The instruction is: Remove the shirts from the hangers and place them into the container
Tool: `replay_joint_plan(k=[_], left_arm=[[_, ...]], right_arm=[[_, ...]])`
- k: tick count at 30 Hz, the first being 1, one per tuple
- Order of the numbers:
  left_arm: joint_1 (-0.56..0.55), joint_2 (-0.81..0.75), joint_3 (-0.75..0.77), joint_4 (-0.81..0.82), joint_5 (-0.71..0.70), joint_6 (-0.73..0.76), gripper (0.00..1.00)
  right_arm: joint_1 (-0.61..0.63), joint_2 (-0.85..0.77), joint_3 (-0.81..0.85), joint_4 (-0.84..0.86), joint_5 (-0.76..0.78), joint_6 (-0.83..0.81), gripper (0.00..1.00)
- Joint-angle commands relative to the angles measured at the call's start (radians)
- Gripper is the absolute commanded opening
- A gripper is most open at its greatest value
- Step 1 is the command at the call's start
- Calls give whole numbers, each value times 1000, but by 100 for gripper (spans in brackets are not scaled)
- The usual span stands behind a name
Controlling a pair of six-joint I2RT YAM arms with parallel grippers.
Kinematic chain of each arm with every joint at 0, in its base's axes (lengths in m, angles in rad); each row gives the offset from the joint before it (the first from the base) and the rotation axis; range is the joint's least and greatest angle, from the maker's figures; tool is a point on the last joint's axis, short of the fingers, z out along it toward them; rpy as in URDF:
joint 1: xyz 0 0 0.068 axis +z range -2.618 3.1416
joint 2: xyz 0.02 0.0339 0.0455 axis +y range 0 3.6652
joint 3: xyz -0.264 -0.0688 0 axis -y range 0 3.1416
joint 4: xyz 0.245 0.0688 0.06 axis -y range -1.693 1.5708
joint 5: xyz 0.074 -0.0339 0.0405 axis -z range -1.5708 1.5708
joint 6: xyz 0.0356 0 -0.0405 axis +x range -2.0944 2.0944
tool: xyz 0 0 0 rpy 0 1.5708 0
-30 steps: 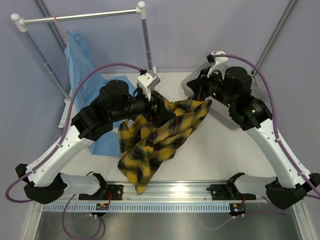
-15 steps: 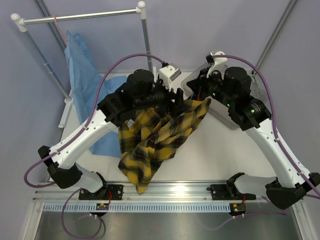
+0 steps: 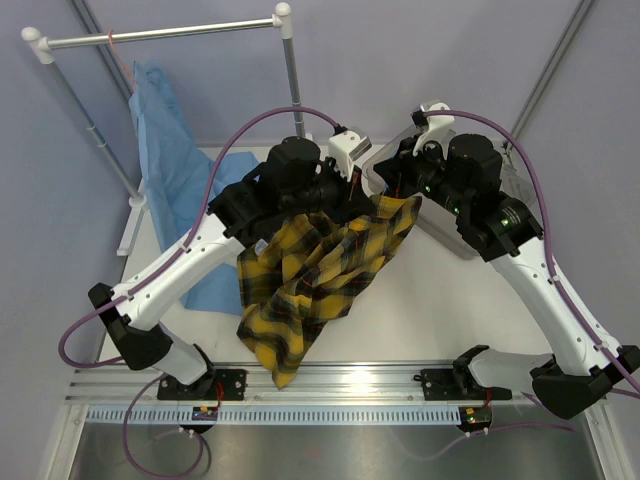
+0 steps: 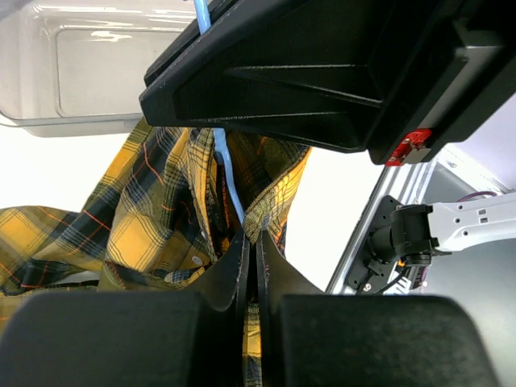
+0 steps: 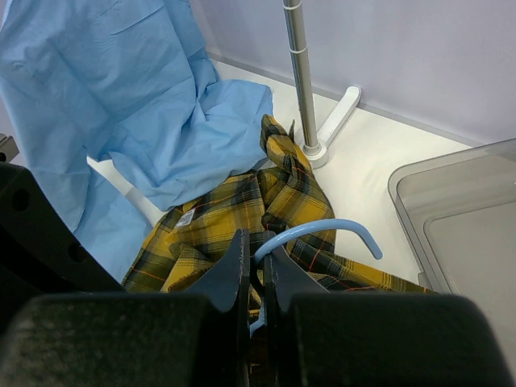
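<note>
Yellow-and-black plaid flannel shirt (image 3: 310, 280) hangs beneath the left gripper (image 4: 250, 246), pinched shut on its collar, the right gripper (image 5: 256, 258) clamped on the light blue wire hanger (image 5: 322, 230); left should peel cloth away steadily, hanger held fixed.

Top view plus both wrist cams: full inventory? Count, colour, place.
table: 1, white, under everything
rack: 1, silver, far left
plaid shirt: 1, yellow-and-black, hanging over the table centre
blue shirt: 1, light blue, draped from the rack
blue hanger: 1, light blue, in the plaid shirt's collar
red hanger: 1, red, hooked on the rack rail
container: 1, clear grey, far right
left gripper: 1, black, shut, tips at the plaid collar
right gripper: 1, black, shut on the blue hanger
</note>
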Motion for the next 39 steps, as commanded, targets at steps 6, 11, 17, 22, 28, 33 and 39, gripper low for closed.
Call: replay_joint_plan(k=[6, 11, 17, 22, 28, 33, 39], left_arm=[[-4, -129, -27, 34, -75, 54, 0], [-4, -301, -165, 2, -172, 94, 0], [-4, -515, -333, -54, -227, 77, 0], [-4, -664, -461, -141, -296, 39, 0], [-4, -784, -518, -152, -281, -14, 0], [-4, -767, -553, -147, -165, -49, 0], [-4, -706, -602, -124, -93, -100, 0]], right_arm=[[10, -33, 3, 31, 138, -35, 0], [10, -23, 14, -2, 232, -27, 0], [9, 4, 55, -37, 319, 52, 0], [6, 50, 135, -89, 407, 94, 0], [3, 96, 204, -130, 464, 175, 0], [4, 109, 221, -117, 392, 255, 0], [6, 89, 188, -43, 337, 266, 0]])
